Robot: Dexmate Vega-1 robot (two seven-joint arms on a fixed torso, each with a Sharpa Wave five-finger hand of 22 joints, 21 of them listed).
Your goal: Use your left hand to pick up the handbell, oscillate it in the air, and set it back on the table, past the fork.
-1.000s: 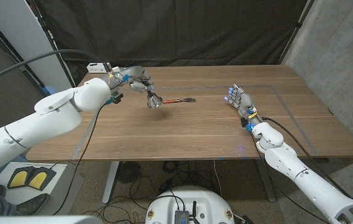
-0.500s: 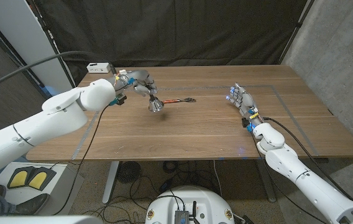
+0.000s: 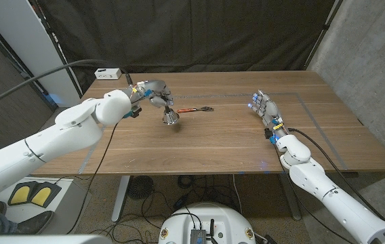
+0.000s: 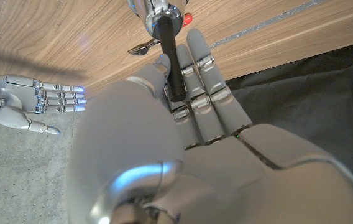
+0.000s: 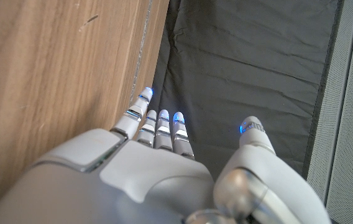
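Handbell [image 3: 170, 116]: silver bell with a black handle, in the upper left part of the head view, left of centre. It hangs mouth down from the left hand [image 3: 153, 92], just beside the near end of the fork; whether its rim touches the wood cannot be told. In the left wrist view the black handle [image 4: 169, 62] runs along the fingers [image 4: 204, 93] and the shiny bell body [image 4: 155, 9] sits at the top edge of the frame.

Left hand: fingers closed around the bell's handle, holding it. The white left arm [image 3: 64, 132] reaches in from the lower left of the head view.

Fork [image 3: 196, 109]: lies on the table just right of the bell, upper middle of the head view, with a reddish handle toward the bell and metal tines pointing right. In the left wrist view its tines [image 4: 140, 47] and a red spot [image 4: 187, 18] show beside the bell.

Right hand [image 3: 263, 108]: right of centre in the head view, well apart from the bell and fork, holding nothing, fingers straight and slightly spread with blue lights at the tips. It also shows at the left edge of the left wrist view [image 4: 24, 102]. In the right wrist view the fingers [image 5: 161, 130] reach out next to the wood, thumb set apart.

Table [image 3: 219, 146]: wooden, with a pale taped outline on its surface.

White box [image 3: 106, 72]: small, at the table's far left corner, top left of the head view.

Black curtain [image 3: 199, 34]: behind the table, across the top of the head view.
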